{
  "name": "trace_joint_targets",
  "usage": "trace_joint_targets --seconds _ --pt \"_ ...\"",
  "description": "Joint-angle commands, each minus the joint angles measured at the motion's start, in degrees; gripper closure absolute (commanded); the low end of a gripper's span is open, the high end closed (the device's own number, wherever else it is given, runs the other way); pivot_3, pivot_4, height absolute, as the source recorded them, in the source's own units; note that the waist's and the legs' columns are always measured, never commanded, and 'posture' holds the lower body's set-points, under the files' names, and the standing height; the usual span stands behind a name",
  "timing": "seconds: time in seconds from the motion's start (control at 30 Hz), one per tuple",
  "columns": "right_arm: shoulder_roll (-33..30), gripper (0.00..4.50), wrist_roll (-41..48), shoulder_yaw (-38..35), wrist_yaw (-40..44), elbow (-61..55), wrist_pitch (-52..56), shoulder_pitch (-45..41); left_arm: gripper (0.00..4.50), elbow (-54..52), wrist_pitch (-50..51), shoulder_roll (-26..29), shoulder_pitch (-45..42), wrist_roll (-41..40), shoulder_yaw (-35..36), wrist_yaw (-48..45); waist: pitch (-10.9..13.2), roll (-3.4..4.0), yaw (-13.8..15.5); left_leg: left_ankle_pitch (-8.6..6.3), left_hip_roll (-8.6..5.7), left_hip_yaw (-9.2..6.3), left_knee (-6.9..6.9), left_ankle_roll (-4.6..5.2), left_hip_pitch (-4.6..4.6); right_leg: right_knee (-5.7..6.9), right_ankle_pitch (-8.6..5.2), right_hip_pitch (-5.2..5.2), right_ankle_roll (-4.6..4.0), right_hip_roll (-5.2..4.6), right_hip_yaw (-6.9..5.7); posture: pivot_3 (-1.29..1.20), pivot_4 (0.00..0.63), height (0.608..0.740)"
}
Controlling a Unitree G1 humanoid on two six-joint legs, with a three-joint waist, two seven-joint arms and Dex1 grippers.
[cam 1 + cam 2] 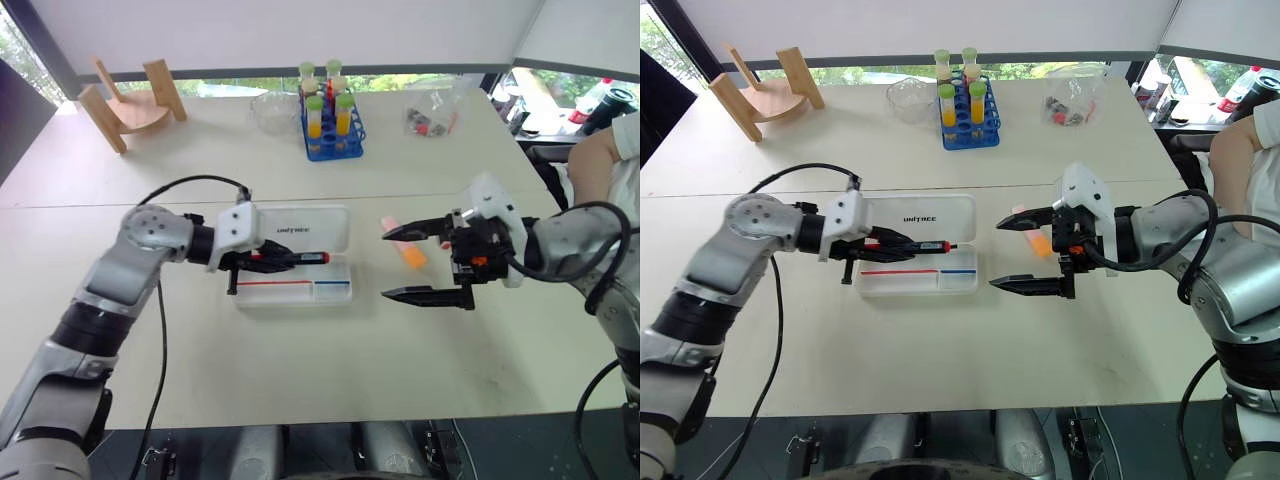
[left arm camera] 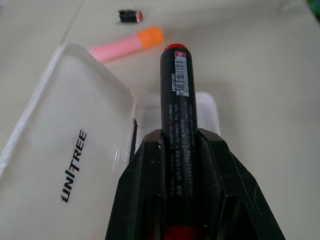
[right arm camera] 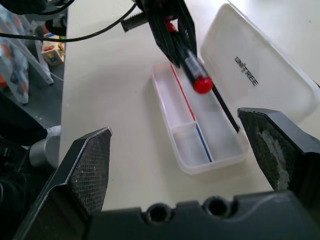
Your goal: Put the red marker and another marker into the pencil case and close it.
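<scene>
On the pale tabletop [image 1: 330,380], the pencil case [image 1: 295,283], a flat white plastic box, lies open with its lettered lid folded back; red and blue lines mark its shallow tray. The left claw [image 1: 283,259] grips the red marker [image 1: 300,259], a slim black barrel, level above the tray. The right claw [image 1: 408,264] hangs spread wide, holding nothing. Just behind it lies another marker [image 1: 404,248], chunky, pink and orange. Farther back stands a blue rack [image 1: 333,133] of 4 capped tubes.
</scene>
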Motion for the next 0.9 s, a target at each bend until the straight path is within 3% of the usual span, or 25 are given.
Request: trace_joint_targets --seconds 0.03,0.3,0.37,0.5,0.57,0.67,0.9 --pt "-1.2 0.00 1.6 -4.0 -1.8 -4.0 0.5 1.6 4.16 5.9 -7.4 -2.0 -2.6 4.7 -1.8 -0.7 0.0 -0.01 0.2 0.00 0.01 -0.01 0.01 0.01 -0.08 0.02 0.00 -0.04 0.00 -0.02 0.00 0.00 0.150 0.740" --pt "-1.1 0.00 2.3 -5.1 -3.8 -5.4 0.7 4.1 0.23 8.8 -4.9 -4.8 -4.4 5.1 1.0 1.5 0.0 -0.02 0.2 0.00 -0.02 -0.02 0.16 0.01 -0.20 0.04 0.01 -0.06 0.03 -0.07 -0.03 0.00 0.150 0.740" --pt "-0.9 0.00 1.9 -4.6 -3.9 -4.9 0.3 3.9 0.10 6.2 -1.8 -4.3 -3.6 2.7 2.6 1.1 0.0 -0.02 0.1 0.00 -0.01 -0.03 0.14 0.01 -0.19 0.05 0.01 -0.08 0.03 -0.05 -0.03 0.00 0.150 0.740" --pt "0.1 0.00 -3.0 -0.7 -6.5 -1.1 -0.9 1.8 0.10 -7.7 14.3 -0.1 1.0 -12.4 11.7 -1.0 0.0 -0.03 -0.3 0.00 0.05 -0.06 0.10 0.01 -0.20 0.08 0.01 -0.13 0.02 -0.02 -0.02 0.00 0.150 0.740" --pt "3.2 0.00 -8.6 2.8 -12.0 5.3 -0.6 -0.8 0.10 -15.6 21.3 4.8 7.0 -20.1 20.3 -0.5 0.0 -0.03 -0.9 0.00 0.06 -0.05 0.10 0.00 -0.17 0.09 0.01 -0.13 0.02 -0.01 -0.01 0.00 0.150 0.740" --pt "9.0 0.00 -14.7 8.3 -18.7 16.9 2.9 -5.4 0.10 -23.4 25.4 10.4 19.4 -24.4 34.4 1.1 0.1 -0.06 -2.4 0.00 0.17 -0.02 -0.01 0.00 0.07 0.11 0.01 -0.06 0.00 -0.01 0.15 0.00 0.150 0.740" --pt "16.5 0.00 -25.0 14.9 -25.1 32.3 2.6 -10.6 0.10 -32.7 31.5 10.4 33.2 -34.1 49.6 6.2 0.2 0.02 -1.1 0.00 0.08 0.02 0.03 -0.01 0.03 0.11 -0.01 0.00 -0.02 -0.09 0.06 0.00 0.150 0.740"
